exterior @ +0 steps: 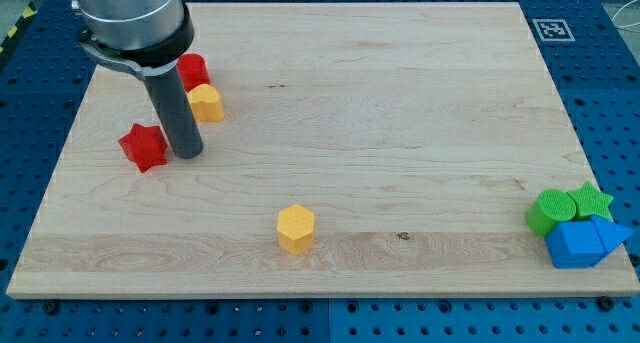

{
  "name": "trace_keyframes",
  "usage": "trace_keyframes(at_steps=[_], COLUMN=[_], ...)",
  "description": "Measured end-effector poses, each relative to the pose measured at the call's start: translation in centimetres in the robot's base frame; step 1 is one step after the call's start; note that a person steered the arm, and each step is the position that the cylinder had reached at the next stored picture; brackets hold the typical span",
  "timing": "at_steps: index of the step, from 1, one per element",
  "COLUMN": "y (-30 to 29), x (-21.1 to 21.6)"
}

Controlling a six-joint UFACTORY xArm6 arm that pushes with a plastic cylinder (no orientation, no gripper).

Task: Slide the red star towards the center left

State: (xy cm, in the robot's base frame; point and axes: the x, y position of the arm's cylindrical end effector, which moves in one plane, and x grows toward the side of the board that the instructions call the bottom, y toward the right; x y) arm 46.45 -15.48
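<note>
The red star lies on the wooden board at the view's left, a little above mid-height. My tip rests on the board just right of the star, nearly touching its right side. A red block and a yellow block sit close together above and right of the tip, partly behind the rod.
A yellow hexagonal block lies low in the middle. At the view's bottom right a green cylinder, a green star and two blue blocks cluster at the board's edge. A marker tag is at top right.
</note>
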Motion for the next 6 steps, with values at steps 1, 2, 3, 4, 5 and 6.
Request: trace_keyframes(at_steps=[1, 2, 3, 4, 5, 6], y=[-0.6, -2.4, -2.7, -3.9, -4.2, -4.2], x=[0.0, 0.0, 0.0, -0.8, -1.2, -1.2])
